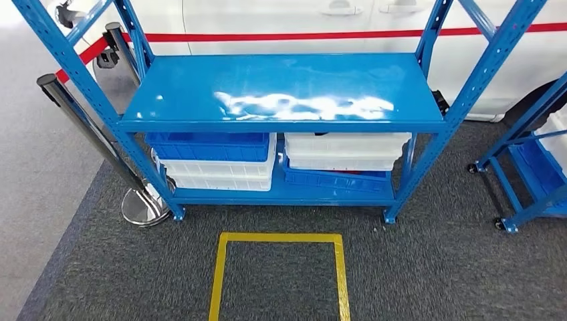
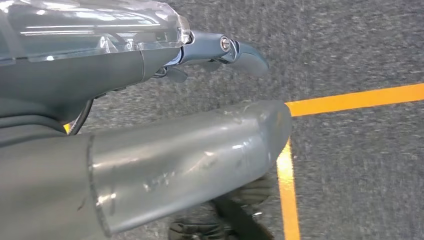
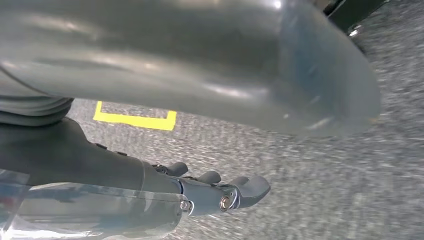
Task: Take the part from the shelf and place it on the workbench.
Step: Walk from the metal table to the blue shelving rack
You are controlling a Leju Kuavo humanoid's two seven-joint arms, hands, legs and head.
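since both our left hand (image 2: 220,52) and right hand (image 3: 225,192) hang loose, holding nothing, over the grey carpet (image 1: 428,267), no part has left the blue shelf (image 1: 284,90).

Dark grey speckled carpet (image 1: 434,267) underfoot, marked with a yellow taped square (image 1: 279,238) just before the rack, and giving way to paler smooth floor (image 1: 33,167) at the left edge. Behind, a white panel (image 1: 267,17) crossed by a red stripe (image 1: 301,35). At the carpet's left edge, a chrome stanchion post (image 1: 80,120) on a round polished base; strong glare overhead.
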